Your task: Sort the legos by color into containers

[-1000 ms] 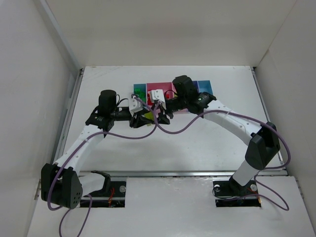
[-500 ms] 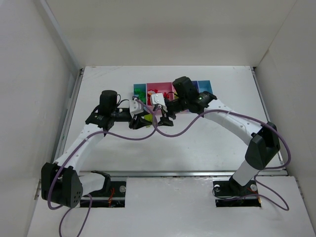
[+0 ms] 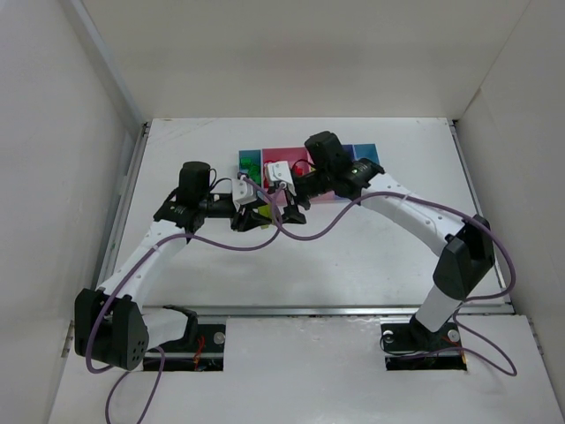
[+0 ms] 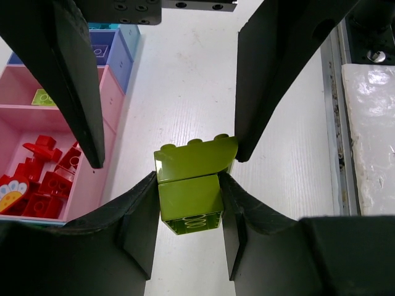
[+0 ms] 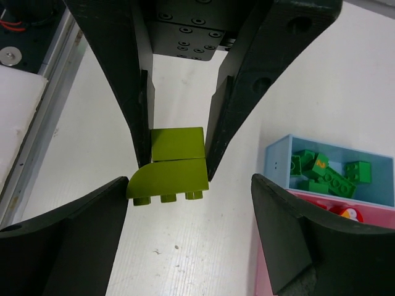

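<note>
Left gripper (image 4: 188, 185) pinches a glossy, round-edged lime-yellow lego (image 4: 194, 157); right gripper (image 5: 190, 180) stands spread wide

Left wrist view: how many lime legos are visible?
2. One lime lego, seemingly two joined parts, is gripped in the left claw; a second lime lego lies in the narrower pink bin. More may be hidden.

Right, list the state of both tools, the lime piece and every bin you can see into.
left tool: shut on the lime piece
lime piece: two joined parts, held, not yet in a bin
right tool: open, straddling the lime piece
wide pink bin: holds red bricks
light blue bin: holds green bricks
narrower pink bin: holds one lime lego
</note>
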You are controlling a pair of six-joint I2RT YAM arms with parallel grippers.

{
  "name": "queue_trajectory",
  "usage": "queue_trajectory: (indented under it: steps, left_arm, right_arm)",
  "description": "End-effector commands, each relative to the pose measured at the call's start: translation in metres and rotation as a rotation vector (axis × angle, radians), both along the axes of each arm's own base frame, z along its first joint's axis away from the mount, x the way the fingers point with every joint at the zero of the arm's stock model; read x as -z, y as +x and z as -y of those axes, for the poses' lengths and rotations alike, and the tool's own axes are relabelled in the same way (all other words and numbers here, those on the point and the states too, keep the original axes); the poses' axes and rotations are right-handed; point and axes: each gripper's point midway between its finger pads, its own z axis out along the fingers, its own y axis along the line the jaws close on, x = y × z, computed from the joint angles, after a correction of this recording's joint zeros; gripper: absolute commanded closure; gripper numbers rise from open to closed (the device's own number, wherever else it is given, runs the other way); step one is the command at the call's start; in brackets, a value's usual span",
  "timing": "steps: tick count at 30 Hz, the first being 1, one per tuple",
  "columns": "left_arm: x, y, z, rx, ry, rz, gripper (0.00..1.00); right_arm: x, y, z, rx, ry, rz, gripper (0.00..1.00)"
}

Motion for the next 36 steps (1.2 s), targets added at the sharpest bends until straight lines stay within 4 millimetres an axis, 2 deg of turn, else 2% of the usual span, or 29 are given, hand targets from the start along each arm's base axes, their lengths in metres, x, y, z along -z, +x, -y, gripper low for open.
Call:
queue_trajectory:
  steps: [1, 2, 5, 9, 10, 12, 13, 15, 16, 21, 22, 25, 26, 28, 29, 32, 35, 36]
  left_arm:
    - [-0.024, 0.0, 0.005, 0.04, -0.042, 0.064, 1.0]
    - [-0.024, 0.0, 0.005, 0.04, -0.042, 0.064, 1.0]
    - [-0.024, 0.0, 0.005, 0.04, -0.042, 0.064, 1.0]
    - [-0.021, -0.001, 0.005, 0.04, -0.04, 0.055, 1.0]
    - [-0.021, -0.001, 0.005, 0.04, -0.04, 0.055, 1.0]
    - [-0.021, -0.001, 0.005, 0.04, -0.04, 0.055, 1.0]
    - [-0.02, 0.001, 0.005, 0.033, -0.035, 0.057, 1.0]
    - [-0.018, -0.001, 0.004, 0.032, -0.032, 0.044, 1.0]
    - [-0.016, -0.002, 0.004, 0.036, -0.026, 0.044, 1.0]
    - [-0.01, -0.002, -0.001, 0.022, 0.011, 0.057, 1.0]
    - [-0.008, -0.003, -0.002, 0.026, 0.016, 0.059, 1.0]
    - [-0.008, -0.003, -0.002, 0.029, 0.018, 0.069, 1.0]
    - [-0.008, -0.003, -0.002, 0.029, 0.018, 0.069, 1.0]
    - [-0.008, -0.003, -0.002, 0.029, 0.018, 0.069, 1.0]
    - [-0.008, -0.003, -0.002, 0.027, 0.017, 0.06, 1.0]
    - [-0.008, -0.003, -0.002, 0.027, 0.017, 0.06, 1.0]
    - [-0.01, 0.0, 0.0, 0.023, 0.012, 0.059, 1.0]
    - [-0.01, -0.001, 0.0, 0.021, 0.011, 0.05, 1.0]
  right_arm:
    - [-0.012, -0.006, -0.011, -0.05, 0.03, 0.006, 0.16]
    - [-0.005, -0.005, -0.01, -0.041, 0.01, -0.006, 0.18]
    - [-0.003, -0.008, -0.011, -0.043, -0.001, -0.011, 0.25]
    - [0.006, -0.007, -0.011, -0.036, -0.025, -0.029, 0.43]
    - [0.006, -0.007, -0.011, -0.036, -0.025, -0.029, 0.52]
    - [0.005, -0.006, -0.01, -0.029, -0.036, -0.032, 0.63]
    - [0.005, -0.006, -0.01, -0.029, -0.036, -0.032, 0.79]
    - [0.009, -0.003, -0.007, -0.006, -0.057, -0.025, 0.97]
    - [0.009, -0.001, -0.006, 0.002, -0.062, -0.021, 1.0]
    - [0.019, 0.022, 0.027, 0.109, -0.073, -0.051, 1.0]
    - [0.02, 0.04, 0.041, 0.156, -0.049, -0.065, 1.0]
    - [0.023, 0.059, 0.069, 0.259, 0.0, -0.156, 1.0]
    - [0.02, 0.077, 0.083, 0.32, 0.03, -0.149, 1.0]
    - [0.016, 0.085, 0.09, 0.366, 0.06, -0.163, 1.0]
    - [0.008, 0.092, 0.091, 0.389, 0.083, -0.119, 1.0]
    - [0.007, 0.111, 0.096, 0.503, 0.093, -0.105, 1.0]
    - [0.018, 0.126, 0.091, 0.522, 0.078, -0.127, 1.0]
    - [0.023, 0.123, 0.09, 0.511, 0.059, -0.162, 1.0]
